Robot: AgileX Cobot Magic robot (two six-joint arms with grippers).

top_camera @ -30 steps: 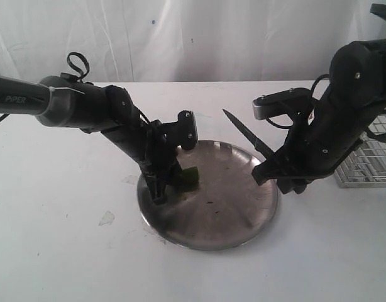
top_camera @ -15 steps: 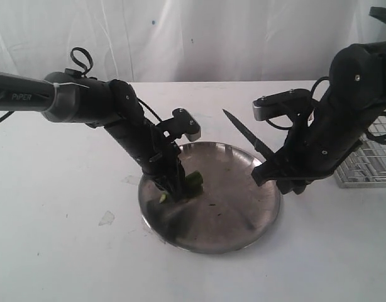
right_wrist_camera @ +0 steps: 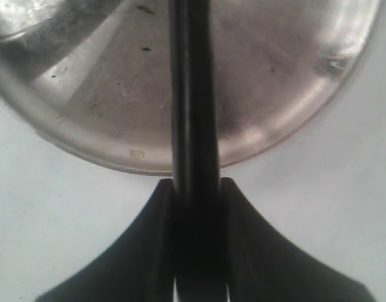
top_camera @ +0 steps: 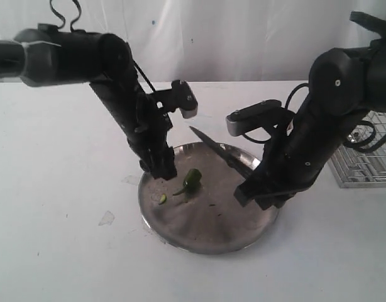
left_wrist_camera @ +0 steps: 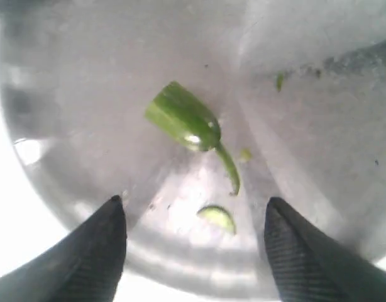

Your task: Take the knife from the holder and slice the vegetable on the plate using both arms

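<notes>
The vegetable, a dark green pepper piece with a thin curved stem, lies free on the steel plate, left of its middle. My left gripper hangs just left of it over the plate's rim. In the left wrist view this gripper is open, apart from the vegetable on the plate. My right gripper is shut on the knife, whose dark blade points back-left over the plate. In the right wrist view the knife runs out from the gripper across the plate.
A small pale green slice lies on the plate near its left rim, and shows as the slice in the left wrist view. The wire holder stands at the right edge behind my right arm. Small scraps lie on the plate.
My left gripper has let go of the vegetable, risen and drawn back to the left, leaving it lying on the plate. My right arm has carried the knife leftward over the plate.
</notes>
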